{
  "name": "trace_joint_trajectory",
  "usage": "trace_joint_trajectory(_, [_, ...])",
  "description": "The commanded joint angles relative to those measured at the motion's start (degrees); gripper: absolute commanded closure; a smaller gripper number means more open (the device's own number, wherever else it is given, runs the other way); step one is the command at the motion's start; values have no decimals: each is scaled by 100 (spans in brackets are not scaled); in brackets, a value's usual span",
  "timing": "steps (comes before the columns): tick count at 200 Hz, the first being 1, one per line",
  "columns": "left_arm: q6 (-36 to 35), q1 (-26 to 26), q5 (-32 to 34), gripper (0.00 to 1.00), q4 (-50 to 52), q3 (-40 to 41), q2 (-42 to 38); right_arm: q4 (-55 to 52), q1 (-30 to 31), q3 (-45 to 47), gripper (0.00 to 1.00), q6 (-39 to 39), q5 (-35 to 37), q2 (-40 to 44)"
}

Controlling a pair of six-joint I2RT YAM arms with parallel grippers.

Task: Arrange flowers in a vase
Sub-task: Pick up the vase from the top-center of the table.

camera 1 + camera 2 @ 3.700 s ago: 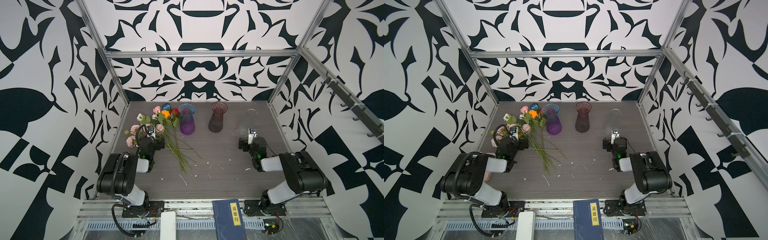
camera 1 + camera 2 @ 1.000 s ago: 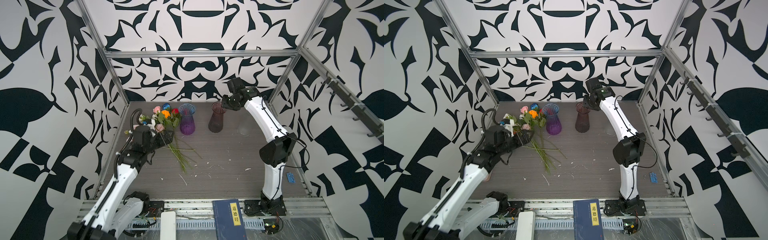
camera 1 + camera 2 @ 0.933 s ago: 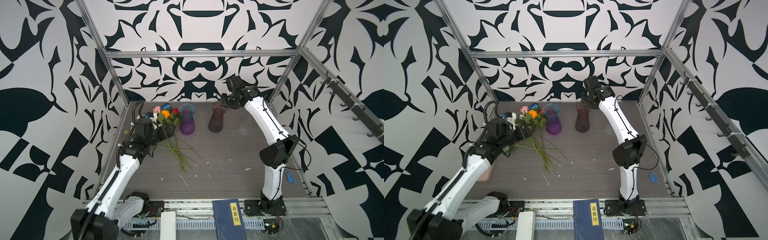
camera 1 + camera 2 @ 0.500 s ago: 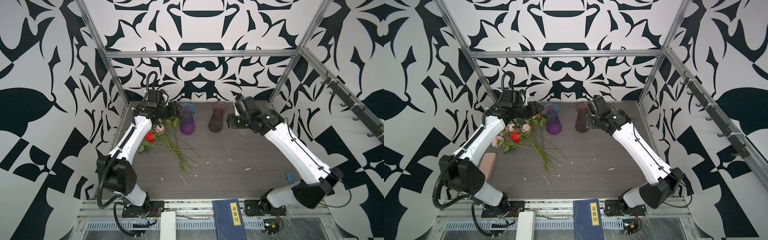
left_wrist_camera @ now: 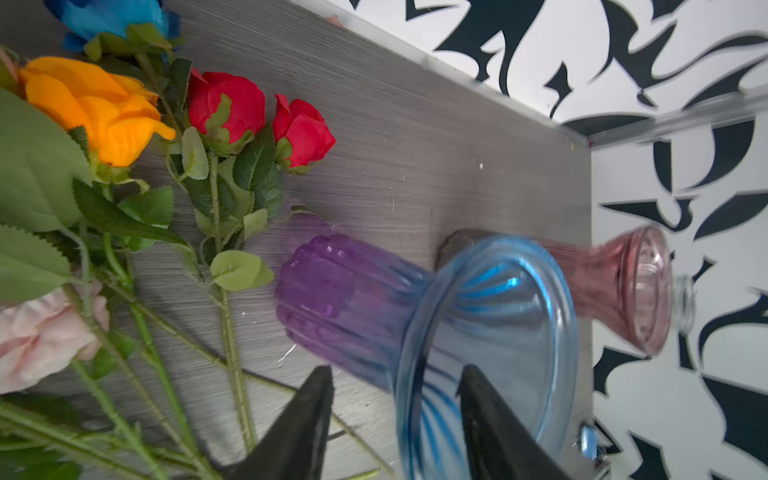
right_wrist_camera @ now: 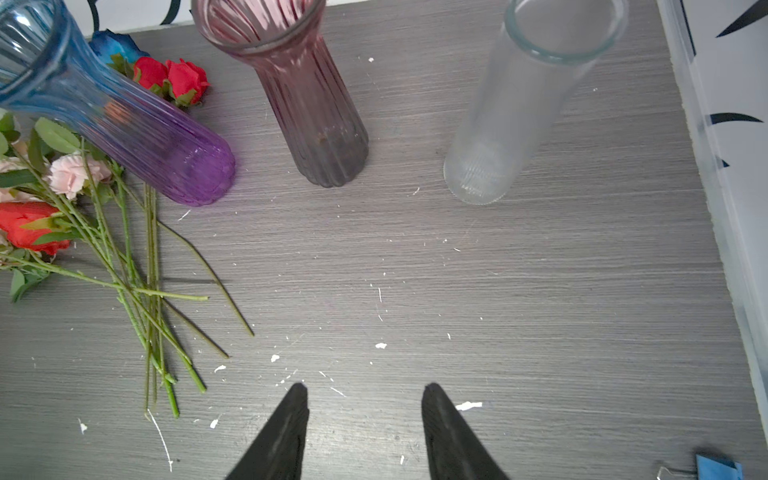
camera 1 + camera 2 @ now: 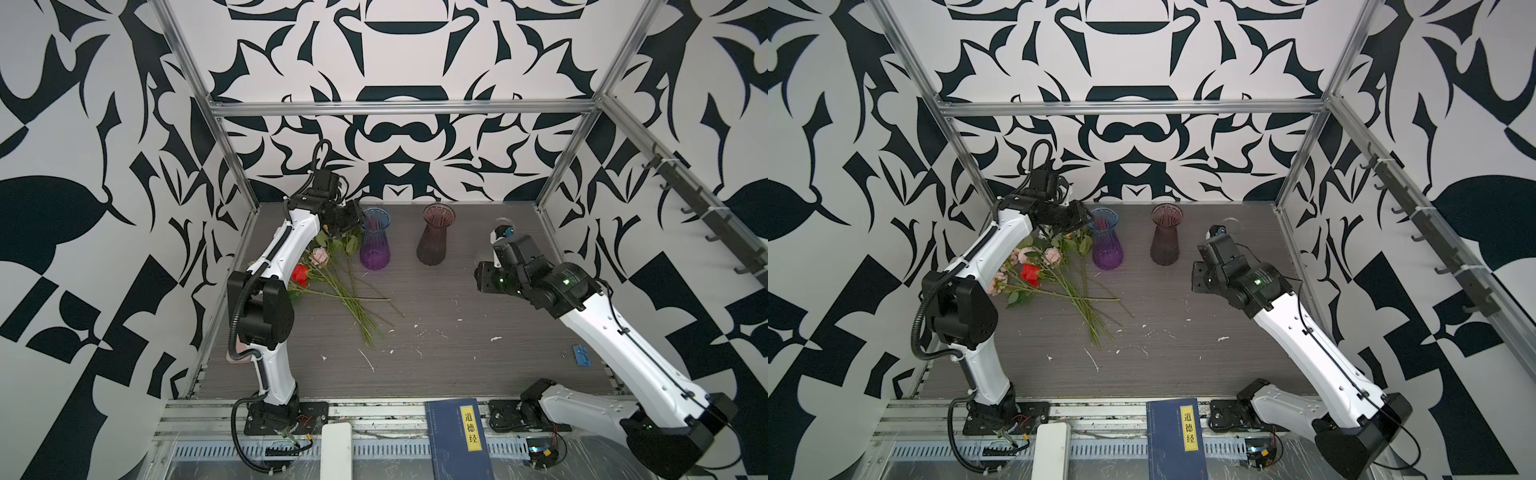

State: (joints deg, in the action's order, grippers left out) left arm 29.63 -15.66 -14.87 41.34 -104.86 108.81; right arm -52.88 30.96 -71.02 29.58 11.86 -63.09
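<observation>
Flowers (image 7: 332, 276) (image 7: 1054, 270) lie flat in a loose pile on the grey bench (image 7: 457, 353), left of centre in both top views. The blooms point to the back-left corner and the stems fan toward the middle. A red rose (image 7: 300, 274) and a pink rose (image 7: 319, 255) show beside the left arm. The left wrist view adds an orange rose (image 5: 91, 108), two red buds (image 5: 226, 108), a blue rose (image 5: 112, 16) and a pale pink bloom (image 5: 41, 332).

The blue-purple vase (image 7: 375, 245) (image 7: 1106, 245) stands upright just right of the blooms. The left claw (image 5: 397, 370) (image 7: 351, 214) is at its mouth, spread, with one finger (image 5: 478, 415) over the opening and the other outside the rim. The glass lip is between them; no clear contact.

The dark pink vase (image 7: 434, 241) (image 7: 1166, 241) stands upright to the right, apart from the first. The clear vase (image 6: 519, 116) is further right, mostly hidden behind the right arm in the top views.

The right claw (image 6: 365, 386) is spread with nothing between its fingers, above bare bench, well apart from the vases and stems.

White scraps are scattered mid-bench. A blue clip (image 7: 581, 356) lies near the right edge. A blue book (image 7: 461, 440) sits on the front rail.
</observation>
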Motion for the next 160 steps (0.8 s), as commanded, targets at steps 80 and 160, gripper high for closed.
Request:
trace_joint_trajectory(80, [-547,-323,794,88,1179,-615,432,50,1,313,51,-391,360,379])
trace_joint_trajectory(160, [-492,-341,221,100,1187,-450,-788,-73,-2,462,50,-581,554,613])
